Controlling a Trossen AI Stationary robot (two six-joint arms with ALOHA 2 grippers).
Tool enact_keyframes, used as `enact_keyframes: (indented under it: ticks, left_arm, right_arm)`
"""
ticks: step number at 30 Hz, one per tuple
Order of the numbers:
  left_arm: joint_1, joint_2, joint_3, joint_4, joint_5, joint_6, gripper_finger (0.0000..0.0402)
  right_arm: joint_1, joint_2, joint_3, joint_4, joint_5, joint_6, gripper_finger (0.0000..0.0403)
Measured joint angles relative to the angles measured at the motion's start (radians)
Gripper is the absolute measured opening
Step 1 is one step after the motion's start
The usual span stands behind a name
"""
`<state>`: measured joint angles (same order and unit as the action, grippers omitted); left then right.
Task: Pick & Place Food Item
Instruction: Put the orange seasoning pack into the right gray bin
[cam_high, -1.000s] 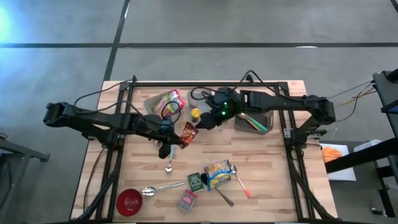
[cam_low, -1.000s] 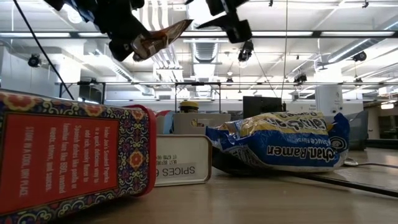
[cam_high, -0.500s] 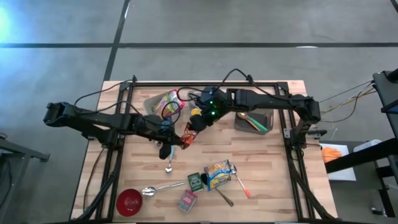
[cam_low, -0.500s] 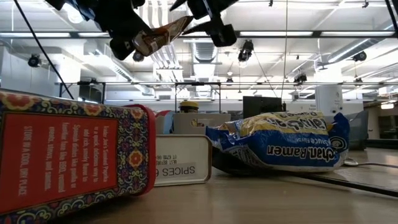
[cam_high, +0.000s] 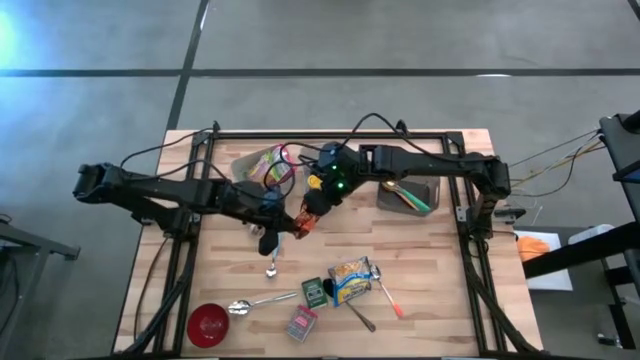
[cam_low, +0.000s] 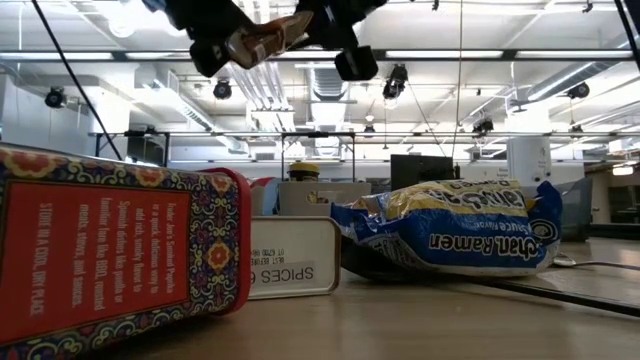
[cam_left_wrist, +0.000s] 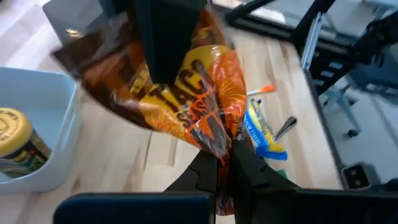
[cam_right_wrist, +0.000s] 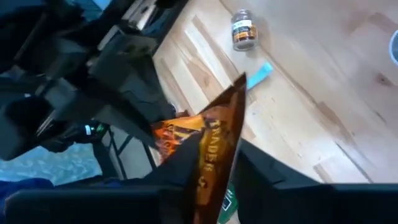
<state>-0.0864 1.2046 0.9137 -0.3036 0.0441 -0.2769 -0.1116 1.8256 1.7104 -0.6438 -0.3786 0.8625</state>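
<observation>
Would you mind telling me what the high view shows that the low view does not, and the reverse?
Only the high view shows the red bowl, the spoons and where both arms reach from.

Only the low view shows the red patterned tin close up, the "SPICES" label on the small tin and the room's ceiling lights.

Both show the ramen packet and the orange snack bag held above the table, with the left end effector shut on one end and the right end effector at the other.
</observation>
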Motion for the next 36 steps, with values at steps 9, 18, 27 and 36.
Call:
enact_keyframes:
  ticks: [9,18,27,36]
  left_arm:
    - [0.0,0.008,0.012,-0.034,0.0,0.019,0.001]
    - [0.001,0.008,0.015,-0.033,-0.049,-0.097,0.0139]
    - [0.001,0.004,0.017,-0.035,-0.045,-0.173,0.0317]
    - [0.001,-0.076,0.017,-0.065,-0.044,-0.219,0.0352]
  right_arm:
    - [0.003,-0.004,0.017,-0.011,0.003,-0.061,0.0008]
    - [0.002,-0.006,0.017,-0.013,0.006,-0.09,0.0008]
    - [0.001,-0.007,0.019,-0.034,0.006,-0.115,0.0008]
    - [-0.05,-0.031,0.019,-0.042,0.014,-0.16,0.0008]
